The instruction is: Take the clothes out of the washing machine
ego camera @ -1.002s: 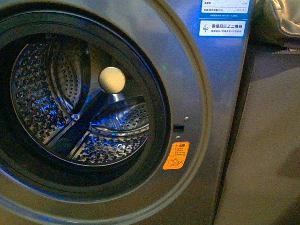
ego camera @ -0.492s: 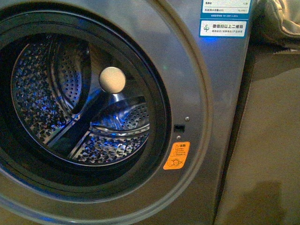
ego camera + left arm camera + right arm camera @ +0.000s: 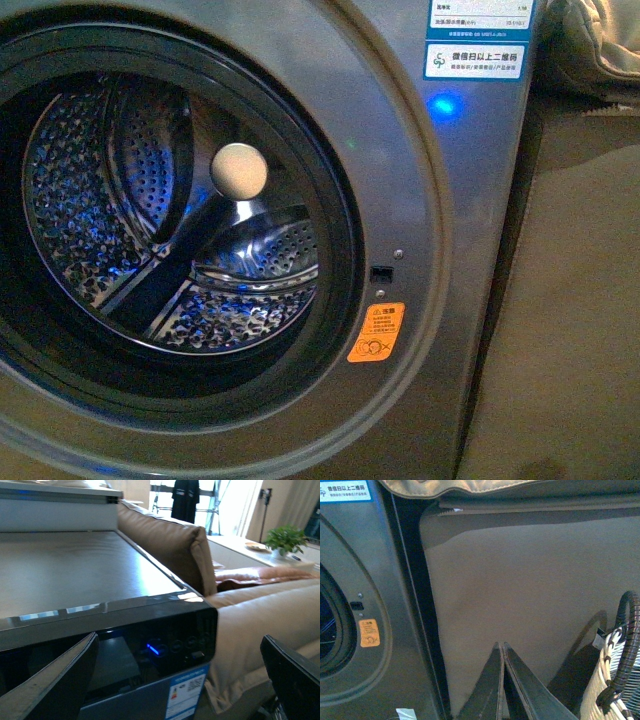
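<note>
No dark garments are seen in the perforated steel drum (image 3: 170,215) of the grey metallic front-loading washing machine (image 3: 420,200); it looks empty, so the clothes cannot be located. Soft, light, limp fabric is expected, best pinched at a bunched fold. Left gripper (image 3: 180,680) fingers are spread wide above the machine top; right gripper (image 3: 501,680) fingers are pressed together, holding nothing, near the two-tone woven basket (image 3: 615,680). Versus a second ago: framing barely shifted, and a blue light spot (image 3: 444,104) is now lit below the label.
</note>
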Robot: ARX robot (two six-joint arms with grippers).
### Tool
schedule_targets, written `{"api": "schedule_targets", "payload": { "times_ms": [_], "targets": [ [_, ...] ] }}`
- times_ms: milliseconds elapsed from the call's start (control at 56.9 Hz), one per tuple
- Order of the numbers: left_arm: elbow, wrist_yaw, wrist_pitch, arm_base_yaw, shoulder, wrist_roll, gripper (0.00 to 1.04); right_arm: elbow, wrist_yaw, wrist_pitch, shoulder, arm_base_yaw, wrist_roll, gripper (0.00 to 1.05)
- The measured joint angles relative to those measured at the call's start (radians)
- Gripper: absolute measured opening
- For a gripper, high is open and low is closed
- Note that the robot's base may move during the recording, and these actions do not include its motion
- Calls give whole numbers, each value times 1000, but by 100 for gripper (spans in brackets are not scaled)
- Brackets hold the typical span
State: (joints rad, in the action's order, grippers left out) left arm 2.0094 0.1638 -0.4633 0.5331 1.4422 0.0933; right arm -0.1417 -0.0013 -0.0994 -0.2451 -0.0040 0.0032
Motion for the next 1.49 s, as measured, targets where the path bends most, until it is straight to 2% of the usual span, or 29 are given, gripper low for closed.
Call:
{"api": "schedule_targets", "payload": {
  "times_ms": [123,211,404,457,527,738,1020,1266,1354,1495],
  "targets": [
    [-126,41,27,-61,-98,17,98,35,0,-1,32,0,0,2],
    [-204,43,19,-106,-154,54,98,55,0,104,139,0,0,2],
    [-284,59,21,-164,-163,114,98,78,0,108,189,0,0,2],
    [-332,132,56,-166,-182,71,91,84,0,108,193,0,0,2],
    [-466,151,145,-186,-252,4,80,89,0,108,198,0,0,2],
    [-958,93,397,-277,-533,-69,46,135,0,103,239,0,0,2],
    [-1403,-3,579,-360,-715,-85,2,135,0,103,241,0,0,2],
    [-1653,-64,682,-426,-866,-86,4,135,0,103,241,0,0,2],
    [-1724,-152,699,-500,-914,-87,4,135,0,103,241,0,0,2],
    [-1791,-161,713,-529,-968,-87,4,135,0,103,241,0,0,2]
  ]
}}
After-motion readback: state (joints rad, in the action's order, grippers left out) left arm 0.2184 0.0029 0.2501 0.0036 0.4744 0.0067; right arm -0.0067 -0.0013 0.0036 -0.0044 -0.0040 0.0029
